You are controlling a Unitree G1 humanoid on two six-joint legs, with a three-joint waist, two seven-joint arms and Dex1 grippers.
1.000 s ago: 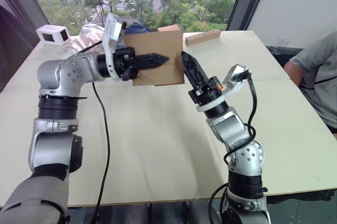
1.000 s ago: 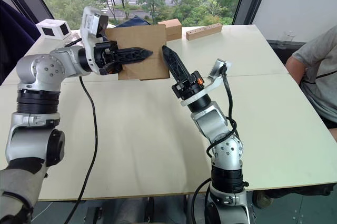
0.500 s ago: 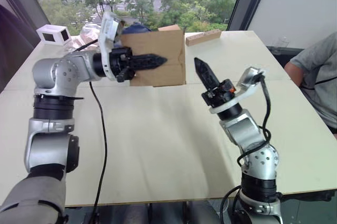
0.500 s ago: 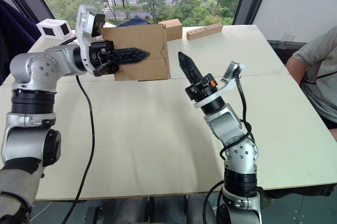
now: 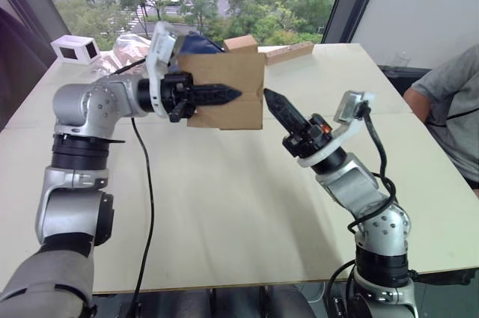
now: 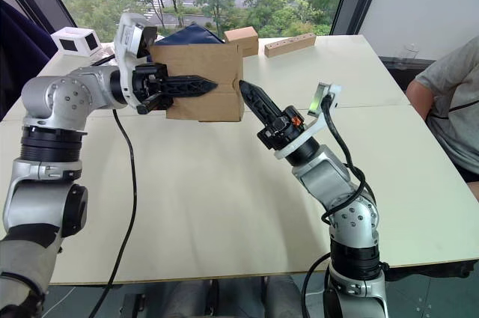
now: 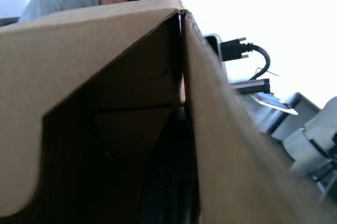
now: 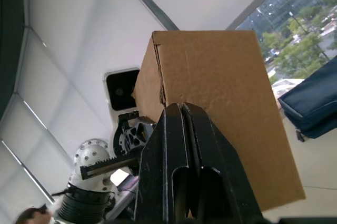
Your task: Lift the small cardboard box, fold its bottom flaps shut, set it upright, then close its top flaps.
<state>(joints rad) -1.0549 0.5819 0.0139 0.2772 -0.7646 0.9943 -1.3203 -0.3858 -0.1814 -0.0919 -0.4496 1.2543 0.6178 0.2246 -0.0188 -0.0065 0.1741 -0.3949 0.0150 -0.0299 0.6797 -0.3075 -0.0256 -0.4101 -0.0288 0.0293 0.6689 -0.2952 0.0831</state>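
a: what's at the upper left of the frame?

b: a small white box [image 5: 75, 48] on the far corner of the table [image 5: 224, 206], same spot as before. just right of it, the left gripper [image 5: 224, 96] reaches across the front of the small cardboard box [image 5: 238, 78], fingers pinched on the near wall, one lying outside it. the left wrist view looks into the box's dark inside, so the other finger seems to be in there.

a: where's that box now?

b: upper middle of the frame, held clear above the table. half a second ago it sat a touch higher and more tilted; now its lower edge hangs nearly level and its right side has come down toward the other arm.

a: and the flaps?

b: i can't tell the bottom flaps from the top flaps here. the side facing the head camera is brown, with a seam across its middle.

a: the right arm?

b: the right gripper [image 6: 251, 99] has swung in. earlier it pointed upward, well apart from the box; now its tip is at the middle of the box's right edge, touching or nearly so. its two black fingers are pressed together, holding nothing, as the right wrist view shows.

a: anything behind?

b: a second brown box [image 6: 242, 36], a long wooden block [image 6: 289, 44], and a person's grey sleeve [image 5: 449, 101] at the right edge, all unchanged.
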